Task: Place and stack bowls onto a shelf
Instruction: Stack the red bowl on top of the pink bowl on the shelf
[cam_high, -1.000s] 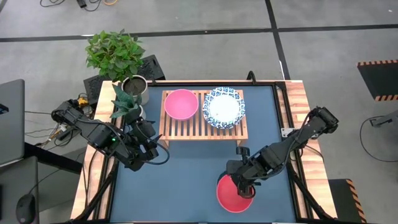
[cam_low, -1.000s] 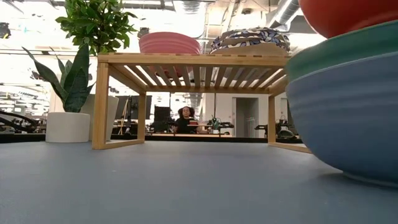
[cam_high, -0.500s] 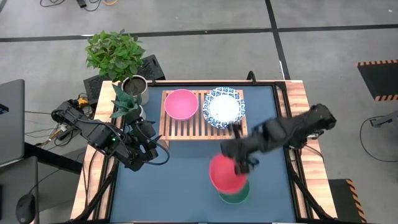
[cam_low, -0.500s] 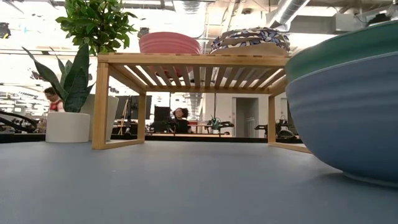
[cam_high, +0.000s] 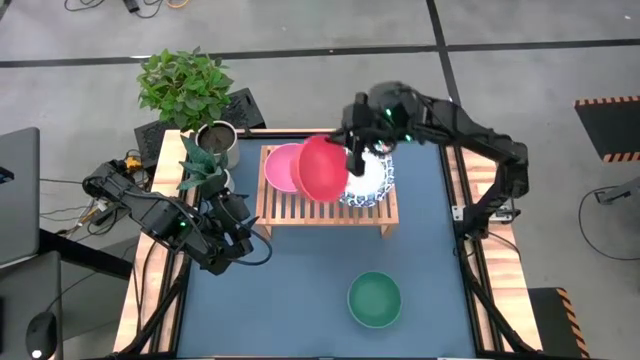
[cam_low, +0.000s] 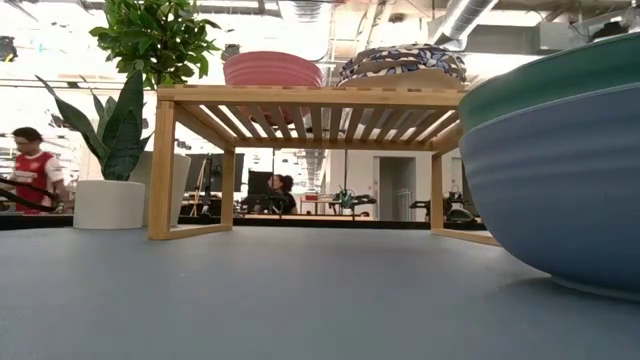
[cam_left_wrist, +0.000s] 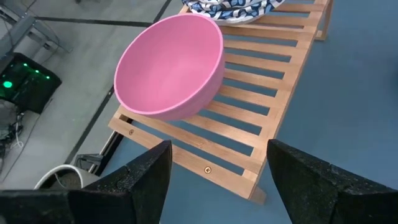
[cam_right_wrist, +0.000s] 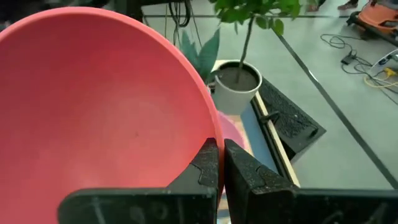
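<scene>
My right gripper (cam_high: 350, 158) is shut on a red bowl (cam_high: 322, 168) above the light-wood shelf (cam_high: 300, 208), between a pink bowl (cam_high: 282, 168) on the shelf's left part and a stack of white, blue-patterned bowls (cam_high: 368, 178) on its right part. A green bowl (cam_high: 374, 299) sits near the table's near right; in the low view it (cam_low: 540, 85) is nested in a blue bowl (cam_low: 560, 190). My left gripper (cam_left_wrist: 217, 180) is open and empty, left of and nearer than the shelf. My right gripper pinches the red bowl's rim (cam_right_wrist: 211, 134), one finger (cam_right_wrist: 206, 165) inside the bowl and one (cam_right_wrist: 241, 171) outside. It holds the rim's right side. The bowl is lifted clear of the shelf and tilted, with its opening turned up and toward the table's right.
A whitish plant pot (cam_high: 216, 140) and a white pot with a spiky plant (cam_high: 200, 170) stand at the table's far left, beside the shelf. Open blue tabletop (cam_high: 300, 290) lies nearer than the shelf. A person (cam_low: 35, 170) shows in the room beyond.
My right gripper has lifted the red bowl off the green bowl at the near right and carried it up and toward the far edge, over the shelf. The bowl has tipped on the way. The green and blue bowls have stayed in place.
</scene>
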